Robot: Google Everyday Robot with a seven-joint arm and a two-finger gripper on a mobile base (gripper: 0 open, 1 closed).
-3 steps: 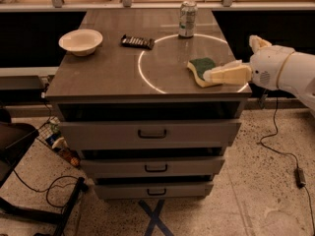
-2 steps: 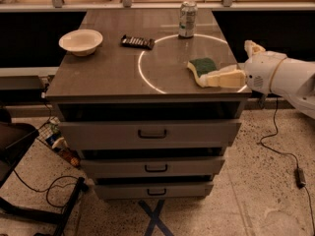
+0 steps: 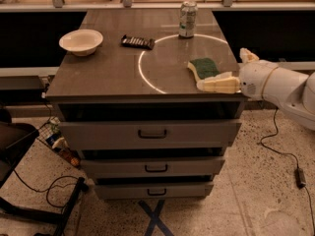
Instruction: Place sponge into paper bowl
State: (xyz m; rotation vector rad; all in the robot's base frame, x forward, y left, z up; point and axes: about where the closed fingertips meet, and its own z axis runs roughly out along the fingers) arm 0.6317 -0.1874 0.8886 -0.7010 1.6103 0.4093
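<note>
Sponge (image 3: 204,67) of green-topped yellow foam is seen just beside the cream hand (image 3: 218,85), which is fully open; the round white paper bowl (image 3: 81,42) is set well apart, leftward.

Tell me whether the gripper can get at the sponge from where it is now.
Probably yes. The gripper sits at the table's right front corner, right beside the sponge, with nothing between them. The can and candy bar lie farther back, out of the way.

No print is legible on the silver drink can (image 3: 187,18) or the flat dark candy bar (image 3: 138,42); the pale gripper (image 3: 222,83) is at the right.
</note>
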